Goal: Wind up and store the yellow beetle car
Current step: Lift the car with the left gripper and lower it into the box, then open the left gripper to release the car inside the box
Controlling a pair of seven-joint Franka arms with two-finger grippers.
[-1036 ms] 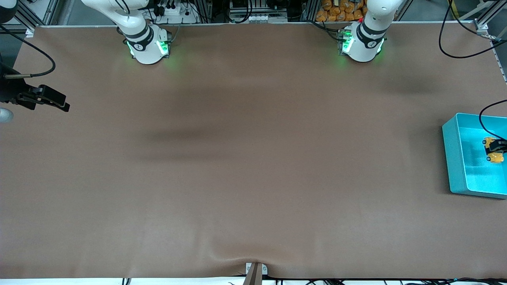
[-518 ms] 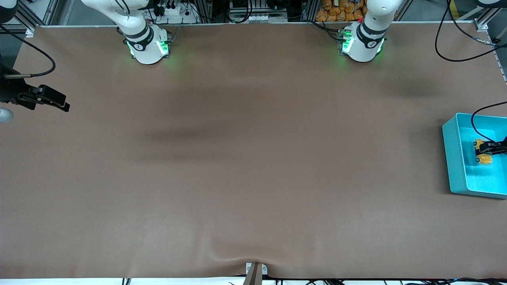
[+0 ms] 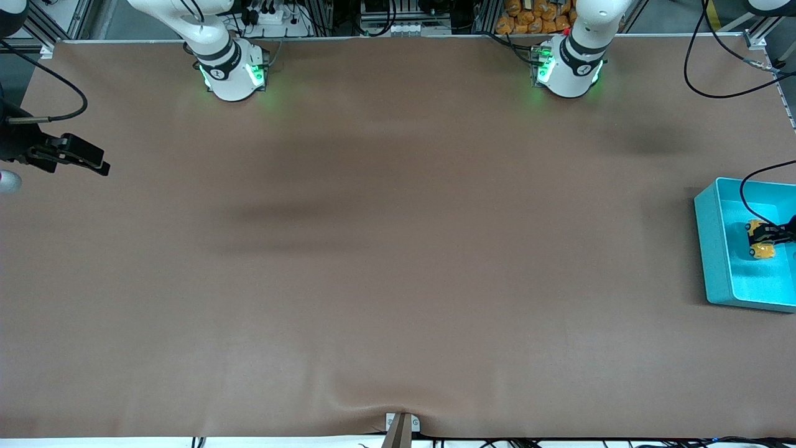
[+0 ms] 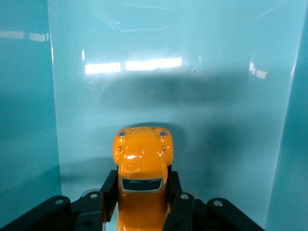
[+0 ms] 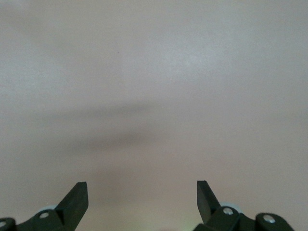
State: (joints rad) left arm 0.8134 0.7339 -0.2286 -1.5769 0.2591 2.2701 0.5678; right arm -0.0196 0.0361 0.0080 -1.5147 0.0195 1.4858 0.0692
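One toy car (image 4: 142, 178), light, rigid, glossy: left end effector (image 4: 142, 204) is pinching its flanks inside the teal bin (image 3: 709, 249); right end effector (image 5: 142, 199), gaping wide, is waiting over the tabletop (image 3: 373, 249).

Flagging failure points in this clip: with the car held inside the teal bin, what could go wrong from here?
1. The left gripper is shut on the yellow beetle car over the teal bin; released above the floor, a wound car may bounce or roll against a wall.
2. The grip covers only the car's rear, so it could tilt on opening.
The right gripper waits open over bare table.
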